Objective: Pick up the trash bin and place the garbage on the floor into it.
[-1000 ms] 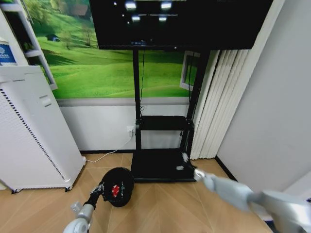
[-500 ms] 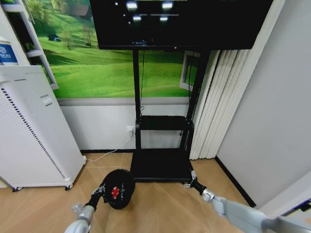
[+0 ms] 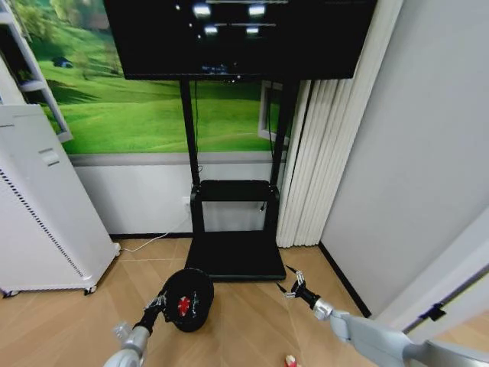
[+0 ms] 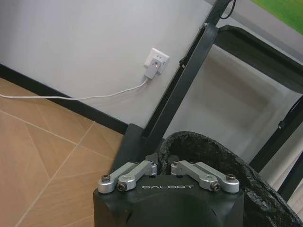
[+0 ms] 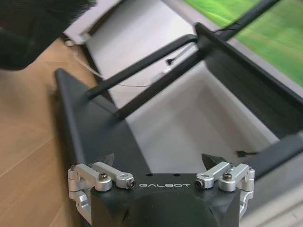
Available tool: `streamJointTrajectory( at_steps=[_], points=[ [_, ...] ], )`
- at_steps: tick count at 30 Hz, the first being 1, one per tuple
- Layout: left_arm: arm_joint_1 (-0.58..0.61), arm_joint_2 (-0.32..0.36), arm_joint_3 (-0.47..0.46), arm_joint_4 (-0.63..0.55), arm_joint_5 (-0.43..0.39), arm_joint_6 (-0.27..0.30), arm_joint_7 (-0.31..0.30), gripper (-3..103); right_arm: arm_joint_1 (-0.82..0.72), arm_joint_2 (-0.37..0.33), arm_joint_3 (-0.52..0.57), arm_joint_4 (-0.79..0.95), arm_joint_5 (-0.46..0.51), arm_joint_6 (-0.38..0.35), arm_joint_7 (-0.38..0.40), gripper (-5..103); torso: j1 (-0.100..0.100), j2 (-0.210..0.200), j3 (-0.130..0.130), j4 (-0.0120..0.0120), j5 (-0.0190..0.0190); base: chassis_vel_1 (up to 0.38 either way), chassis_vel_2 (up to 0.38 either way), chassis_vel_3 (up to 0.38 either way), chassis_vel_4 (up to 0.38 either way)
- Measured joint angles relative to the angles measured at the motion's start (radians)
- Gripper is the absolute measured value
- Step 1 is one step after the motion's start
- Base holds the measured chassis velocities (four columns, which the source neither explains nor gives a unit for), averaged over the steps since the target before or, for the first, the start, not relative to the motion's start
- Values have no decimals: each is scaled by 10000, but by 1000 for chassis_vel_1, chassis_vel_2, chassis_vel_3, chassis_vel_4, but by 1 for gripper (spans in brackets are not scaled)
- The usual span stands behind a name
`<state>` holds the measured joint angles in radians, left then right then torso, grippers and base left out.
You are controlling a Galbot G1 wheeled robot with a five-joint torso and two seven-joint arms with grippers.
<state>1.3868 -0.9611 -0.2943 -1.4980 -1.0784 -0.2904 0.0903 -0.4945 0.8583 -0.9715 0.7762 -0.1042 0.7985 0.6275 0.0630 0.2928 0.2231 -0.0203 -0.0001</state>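
While my left gripper clamps the trash bin at seven o'clock, one wrapper inside, my right gripper hangs open, another wrapper unfetched at six.

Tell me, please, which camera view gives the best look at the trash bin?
The head view: the whole trash bin shows, held by the left gripper, with something red inside. The left wrist view gives just its rim behind the shut fingers; the right wrist view catches a dark blurred part in a corner.
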Motion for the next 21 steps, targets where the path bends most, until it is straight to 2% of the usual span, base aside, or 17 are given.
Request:
streamJointTrajectory(
  at_steps=[2,8,12,14,21],
  points=[
    [137,7,-72,-53,29,-17,7,7,-6,12,-22,-63,-139,0,-1,100,1,0,-1,-2,-2,-3,30,3,-58],
    [999,50,-343,-265,285,-150,179,7,-277,-43,-117,-164,-17,-1,-83,100,0,0,-1,11,0,50,75,-30,-56],
    [1293,-5,-393,-316,385,-206,244,7,-490,-128,-112,-261,36,-4,-115,100,0,0,-1,7,4,18,29,-4,-4],
    [1520,-65,-385,-389,524,-250,316,7,-753,-241,-11,-534,373,-9,-227,100,0,0,-1,-1,-1,0,0,0,0],
    [1725,-32,-429,-565,536,-281,341,7,-1027,-663,41,-481,1144,-11,-655,100,0,1,-2,0,0,0,0,0,0]
  ],
)
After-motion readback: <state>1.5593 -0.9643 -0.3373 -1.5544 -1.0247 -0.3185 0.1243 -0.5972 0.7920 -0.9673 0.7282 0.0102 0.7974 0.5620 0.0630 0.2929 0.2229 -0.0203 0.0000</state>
